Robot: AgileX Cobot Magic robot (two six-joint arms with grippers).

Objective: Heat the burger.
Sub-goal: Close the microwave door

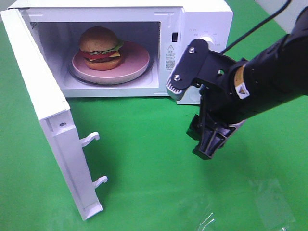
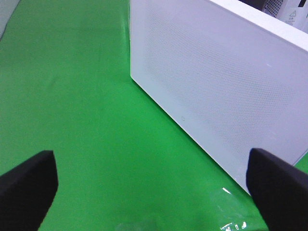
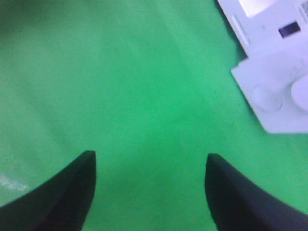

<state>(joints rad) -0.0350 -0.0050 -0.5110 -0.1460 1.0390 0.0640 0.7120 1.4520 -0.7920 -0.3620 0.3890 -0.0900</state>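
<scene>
The burger (image 1: 100,47) sits on a round pink plate (image 1: 137,60) inside the white microwave (image 1: 202,19), whose door (image 1: 43,110) hangs wide open on the left. My right gripper (image 1: 204,142) points down at the green cloth in front of the microwave's control panel (image 3: 274,91). Its jaws are open and hold nothing (image 3: 150,156). My left gripper (image 2: 150,159) is outside the exterior view. In its wrist view its jaws are spread wide and empty, facing the door's outer face (image 2: 216,86).
Two latch hooks (image 1: 91,138) stick out from the door's free edge. Clear plastic wrap (image 1: 269,197) lies on the green cloth at the front right. A black cable (image 1: 260,24) runs along my right arm.
</scene>
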